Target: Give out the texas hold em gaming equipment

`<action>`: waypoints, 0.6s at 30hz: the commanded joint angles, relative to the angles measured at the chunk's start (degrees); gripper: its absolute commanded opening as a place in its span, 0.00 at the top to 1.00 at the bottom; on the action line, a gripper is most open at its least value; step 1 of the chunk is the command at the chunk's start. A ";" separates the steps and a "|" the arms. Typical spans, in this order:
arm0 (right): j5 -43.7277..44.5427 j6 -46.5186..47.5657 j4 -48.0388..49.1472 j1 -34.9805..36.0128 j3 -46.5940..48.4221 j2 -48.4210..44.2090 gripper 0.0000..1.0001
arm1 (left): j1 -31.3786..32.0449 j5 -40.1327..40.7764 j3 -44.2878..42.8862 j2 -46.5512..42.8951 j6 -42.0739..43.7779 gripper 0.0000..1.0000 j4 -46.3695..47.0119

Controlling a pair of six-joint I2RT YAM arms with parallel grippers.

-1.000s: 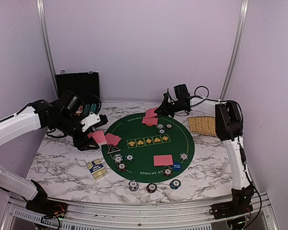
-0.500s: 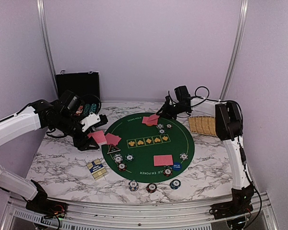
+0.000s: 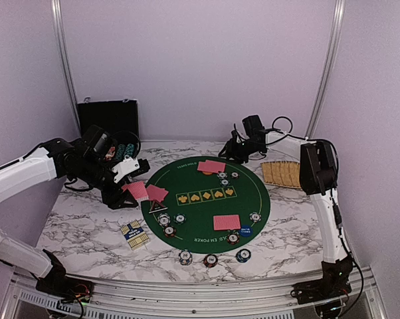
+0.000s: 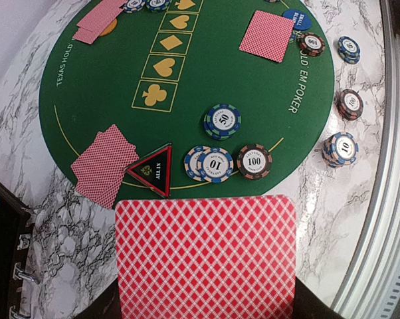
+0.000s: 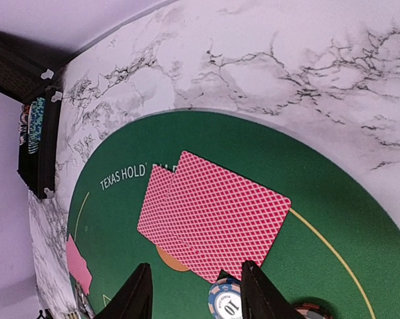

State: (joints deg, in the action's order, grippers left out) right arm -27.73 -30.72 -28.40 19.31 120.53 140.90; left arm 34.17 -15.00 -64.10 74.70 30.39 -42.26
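Note:
My left gripper is shut on a deck of red-backed playing cards, held over the mat's left edge. Below it lie a black triangular button, striped chips and a pair of cards. My right gripper stands open just above the far side of the green mat. Two overlapping cards lie flat there, ahead of its fingers, covering most of an orange button. A blue-edged chip sits between the fingertips, lower down.
A black hinged case with chip rows stands open at the back left. The tan woven tray lies right of the mat. A blue-and-yellow card box rests at the front left. More chips line the near marble.
My right gripper has opened and let go of a card, which now lies flat on the far pair. That gripper has drawn back slightly to the rear right. The left arm has not moved.

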 commanded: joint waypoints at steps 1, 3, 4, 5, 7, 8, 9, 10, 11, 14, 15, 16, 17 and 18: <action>1.60 1.61 -3.24 -0.47 3.21 2.01 0.55 | -0.34 -1.26 -0.33 -1.25 -0.42 1.00 0.79; 1.69 1.78 -3.65 -0.44 3.41 2.38 0.55 | -0.34 -1.22 -0.20 -1.38 -0.42 1.00 0.84; 1.61 1.87 -3.73 -0.45 3.34 2.65 0.55 | -0.34 -1.20 -0.16 -1.33 -0.38 1.00 0.81; 1.63 1.92 -3.75 -0.42 3.41 2.76 0.55 | -0.34 -1.25 -0.09 -1.39 -0.42 1.00 0.86; 1.98 2.13 -4.08 -0.49 3.59 3.01 0.55 | -0.34 -1.16 0.02 -1.41 -0.42 1.00 0.78; 2.30 2.29 -4.29 -0.45 3.64 3.17 0.54 | -0.34 -1.09 0.02 -1.36 -0.44 1.00 0.78; 2.51 2.46 -4.54 -0.45 3.82 3.35 0.54 | -0.34 -1.12 0.02 -1.35 -0.42 1.00 0.84; 2.51 2.50 -4.77 -0.44 3.98 3.59 0.54 | -0.36 -1.11 0.02 -1.35 -0.43 1.00 0.83; 2.46 2.55 -4.98 -0.47 4.07 3.90 0.54 | -0.35 -1.09 0.02 -1.36 -0.36 1.00 0.78; 1.88 2.36 -4.85 -0.50 4.23 4.88 0.53 | -0.42 -1.08 0.02 -1.26 -0.33 1.00 0.81; 1.67 2.20 -4.66 -0.44 4.19 5.17 0.53 | -0.42 -1.06 0.02 -1.22 -0.36 1.00 0.79; 1.29 2.00 -4.46 -0.43 4.15 5.48 0.53 | -0.42 -1.12 -0.04 -1.18 -0.36 1.00 0.85; 0.90 1.84 -4.14 -0.43 4.06 5.64 0.53 | -0.42 -1.08 -0.06 -1.14 -0.33 1.00 0.84; 0.49 1.69 -3.77 -0.42 4.06 5.81 0.53 | -0.42 -1.02 -0.06 -1.15 -0.29 1.00 0.81</action>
State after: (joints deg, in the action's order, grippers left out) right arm -26.59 -28.88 -32.12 19.31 122.58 144.88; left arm 34.15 -15.00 -64.10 74.67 30.39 -42.26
